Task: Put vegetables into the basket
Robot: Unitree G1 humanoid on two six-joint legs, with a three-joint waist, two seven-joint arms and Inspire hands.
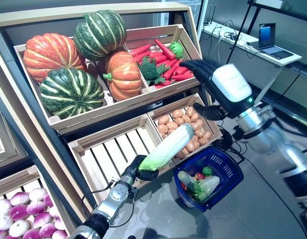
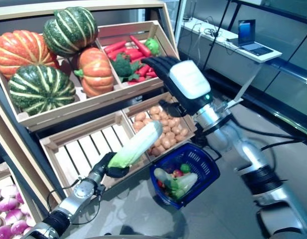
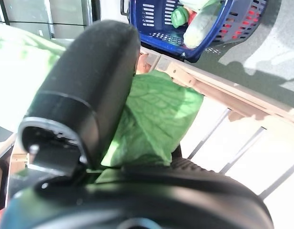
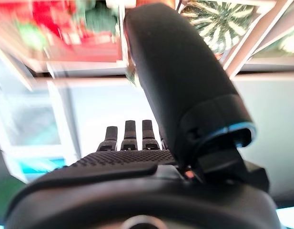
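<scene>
My left hand [image 1: 139, 168] is shut on the leafy end of a long pale green cabbage [image 1: 166, 146]. It holds the cabbage slanted above the front of the slatted crate [image 1: 113, 154], its tip toward the blue basket [image 1: 224, 189]. The left wrist view shows the thumb [image 3: 89, 90] curled over the green leaf [image 3: 156, 114], with the basket [image 3: 156, 36] beyond. The basket stands on the floor and holds a pale long vegetable [image 1: 205, 185], a red round one [image 1: 199, 176] and a green one [image 1: 207, 171]. My right hand [image 1: 209, 73] is open, raised high above the basket, beside the red vegetables [image 1: 179, 72] in the upper crate.
The wooden vegetable stand [image 1: 93, 117] fills the left and middle, with crates in tiers. A crate of small brown tubers [image 1: 185, 127] sits just behind the basket. A desk with a laptop [image 1: 270, 47] stands at the back right. Grey floor [image 1: 253, 209] lies right of the basket.
</scene>
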